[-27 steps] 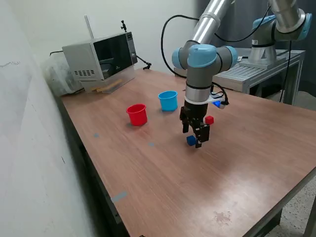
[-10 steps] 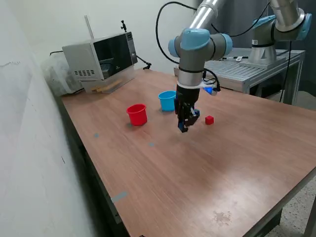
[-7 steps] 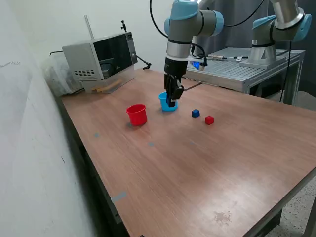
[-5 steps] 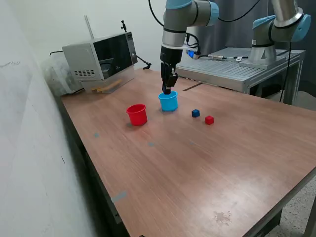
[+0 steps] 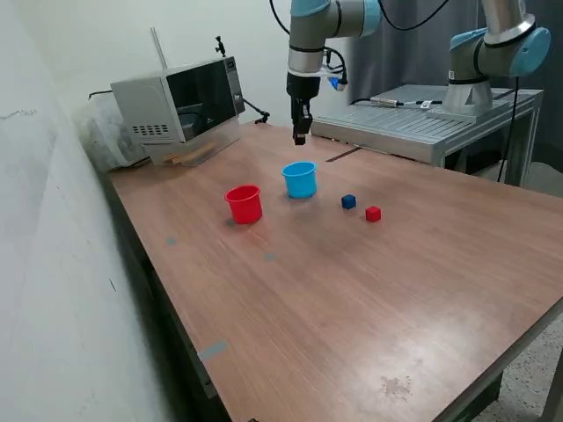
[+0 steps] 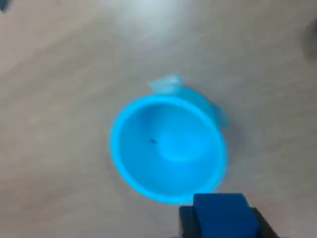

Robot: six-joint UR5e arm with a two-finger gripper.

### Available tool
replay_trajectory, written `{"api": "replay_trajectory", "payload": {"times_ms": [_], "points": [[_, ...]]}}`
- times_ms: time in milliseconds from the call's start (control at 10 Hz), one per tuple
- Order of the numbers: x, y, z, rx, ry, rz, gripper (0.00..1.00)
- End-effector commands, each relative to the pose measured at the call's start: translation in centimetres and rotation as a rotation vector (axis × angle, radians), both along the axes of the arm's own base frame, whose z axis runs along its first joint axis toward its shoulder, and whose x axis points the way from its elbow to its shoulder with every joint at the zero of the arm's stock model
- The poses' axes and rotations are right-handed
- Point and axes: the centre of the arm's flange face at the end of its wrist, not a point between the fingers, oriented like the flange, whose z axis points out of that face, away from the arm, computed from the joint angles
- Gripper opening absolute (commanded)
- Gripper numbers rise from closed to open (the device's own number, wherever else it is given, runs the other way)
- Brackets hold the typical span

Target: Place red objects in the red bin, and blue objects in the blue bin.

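The light blue cup (image 5: 300, 179) stands upright on the wooden table, and the red cup (image 5: 244, 204) stands toward the exterior view's left of it. My gripper (image 5: 300, 134) hangs high above and just behind the blue cup. In the wrist view my gripper (image 6: 220, 220) is shut on a dark blue cube (image 6: 220, 212), seen over the rim of the blue cup (image 6: 166, 148), whose inside looks empty. A second dark blue cube (image 5: 348, 201) and one red cube (image 5: 373, 214) lie on the table to the exterior view's right of the blue cup. No other red cube shows.
A microwave (image 5: 180, 104) stands at the back, toward the exterior view's left. A second robot arm (image 5: 493, 48) stands on a metal bench (image 5: 422, 119) behind the table. A wall runs along the exterior view's left. The table's front edge (image 5: 413, 387) is near.
My gripper took the blue cube from the table's middle, carried it back to the blue cup, then rose well above the cup with the cube still held.
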Motion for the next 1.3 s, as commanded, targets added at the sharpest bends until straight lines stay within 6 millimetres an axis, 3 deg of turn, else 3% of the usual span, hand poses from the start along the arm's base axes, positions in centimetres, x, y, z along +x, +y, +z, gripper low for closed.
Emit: {"api": "replay_trajectory", "payload": {"times_ms": [0, 400, 700, 1200], "points": [[2.8, 4.0, -2.2, -0.002, -0.063, -0.058, 0.00], [3.5, 2.9, -2.9, -0.011, -0.075, -0.045, 0.00], [2.2, 1.7, -2.0, -0.007, -0.048, -0.021, 0.00], [0.7, 2.7, -3.4, -0.012, -0.048, -0.032, 0.00]]}}
